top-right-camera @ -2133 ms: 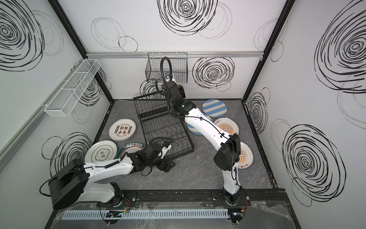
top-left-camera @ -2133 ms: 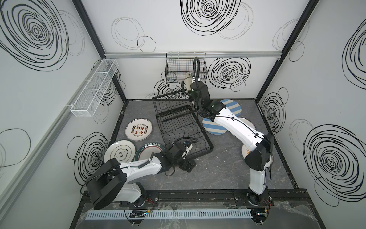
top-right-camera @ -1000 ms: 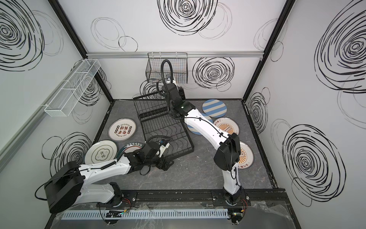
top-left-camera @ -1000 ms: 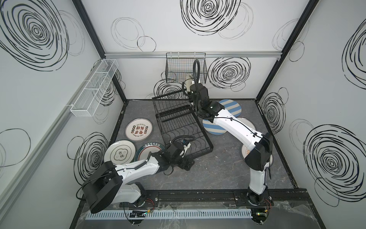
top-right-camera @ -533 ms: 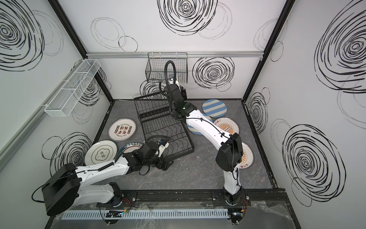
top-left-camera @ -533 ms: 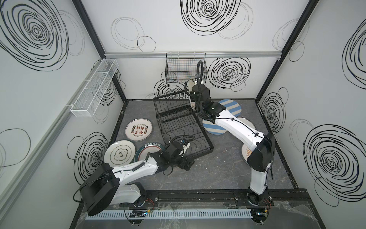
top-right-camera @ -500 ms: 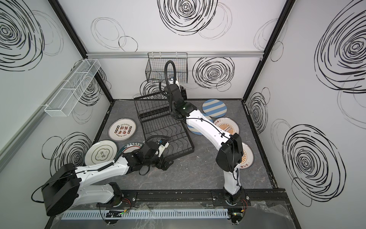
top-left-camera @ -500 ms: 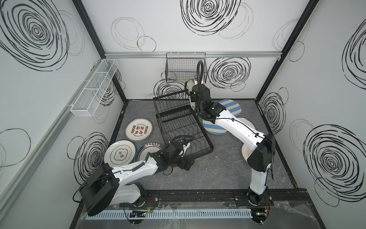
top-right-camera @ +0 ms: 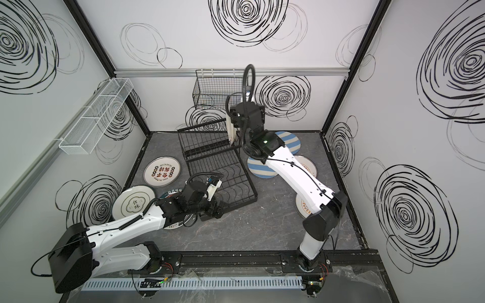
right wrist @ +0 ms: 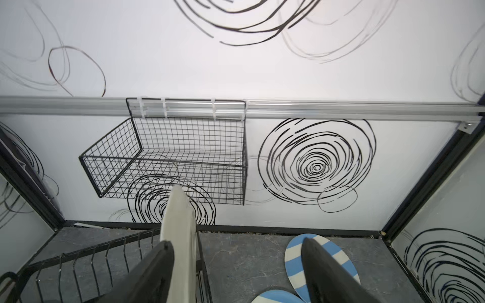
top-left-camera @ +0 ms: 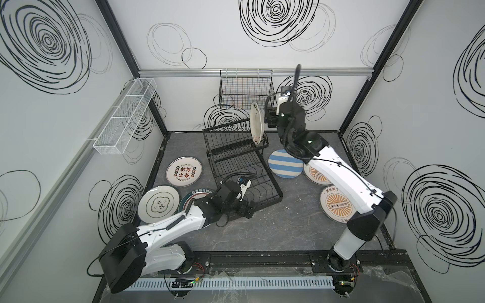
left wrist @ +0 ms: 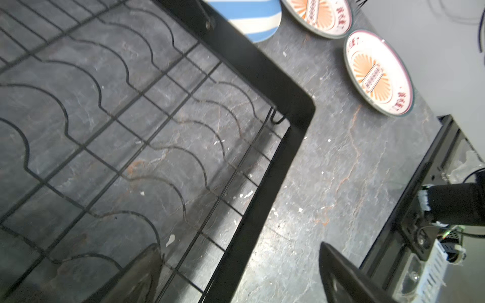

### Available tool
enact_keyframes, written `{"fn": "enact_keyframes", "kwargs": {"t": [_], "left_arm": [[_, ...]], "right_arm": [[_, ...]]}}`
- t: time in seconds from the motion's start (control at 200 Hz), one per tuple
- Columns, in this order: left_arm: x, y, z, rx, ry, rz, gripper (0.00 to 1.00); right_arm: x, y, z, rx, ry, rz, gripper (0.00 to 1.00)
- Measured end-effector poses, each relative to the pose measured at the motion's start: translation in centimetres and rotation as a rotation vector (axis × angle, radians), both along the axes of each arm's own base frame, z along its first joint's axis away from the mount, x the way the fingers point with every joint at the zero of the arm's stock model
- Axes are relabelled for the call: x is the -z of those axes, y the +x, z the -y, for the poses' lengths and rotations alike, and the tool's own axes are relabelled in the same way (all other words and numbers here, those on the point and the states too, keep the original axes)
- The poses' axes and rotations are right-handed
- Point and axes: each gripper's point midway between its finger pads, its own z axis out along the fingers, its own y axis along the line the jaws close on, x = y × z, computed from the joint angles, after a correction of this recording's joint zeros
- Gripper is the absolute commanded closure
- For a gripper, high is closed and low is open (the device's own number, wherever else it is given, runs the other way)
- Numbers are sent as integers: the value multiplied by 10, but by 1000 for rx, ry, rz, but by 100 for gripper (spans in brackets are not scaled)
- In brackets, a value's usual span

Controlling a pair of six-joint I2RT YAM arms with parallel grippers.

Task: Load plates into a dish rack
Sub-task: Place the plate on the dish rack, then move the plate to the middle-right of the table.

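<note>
A cream plate (top-left-camera: 256, 126) stands on edge in the raised upper basket of the black dish rack (top-left-camera: 237, 160), at its right end. My right gripper (right wrist: 236, 242) is open around the plate (right wrist: 179, 225), which rests near one finger and far from the other. My left gripper (left wrist: 238, 246) is open low at the rack's near corner, its fingers on either side of the frame bar (left wrist: 262, 204). Flat on the floor lie a red-character plate (top-left-camera: 183, 171), a black-script plate (top-left-camera: 158, 206), a teal-rimmed plate (top-left-camera: 193, 200) partly under my left arm, two striped plates (top-right-camera: 261, 168) (top-right-camera: 291, 141) and two sunburst plates (top-left-camera: 337, 206) (top-left-camera: 316, 174).
A black grid basket (top-left-camera: 245, 90) hangs on the back wall just above the standing plate. A long white mesh basket (top-left-camera: 126, 115) hangs on the left wall. Black frame posts (top-left-camera: 357, 105) bound the cell's corners, and a rail (top-left-camera: 262, 255) runs along the front.
My right gripper has opened and let go of the cream plate, which now stands by itself in the upper basket. The wrist has drawn back slightly. The left arm has risen a little.
</note>
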Motion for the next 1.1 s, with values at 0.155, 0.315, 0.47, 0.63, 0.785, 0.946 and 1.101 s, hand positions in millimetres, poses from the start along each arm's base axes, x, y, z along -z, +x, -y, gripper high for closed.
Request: {"fn": "enact_keyframes", "kwargs": {"t": [0.155,0.315,0.47,0.63,0.785,0.946,1.101], "left_arm": [[-31,7,14,22,-44,56,4],[-43,5,35,75,-67,68,4],[-39,3,70,160,-69,55,4],[-31,-1,91,228,-94,28,4],[-22,5,90,230,-99,-2,4],[-22,20,81,193,-104,0,4],[-22,27,76,172,-105,1,4]], "right_arm": [[26,-25,118,125,112,-63,19],[136,-50,198,256,170,-279,19],[259,-81,281,446,276,-534,15],[339,-122,327,578,407,-707,15],[378,-128,301,491,505,-809,16],[413,-141,250,382,534,-915,16],[434,-153,225,322,554,-970,16]]}}
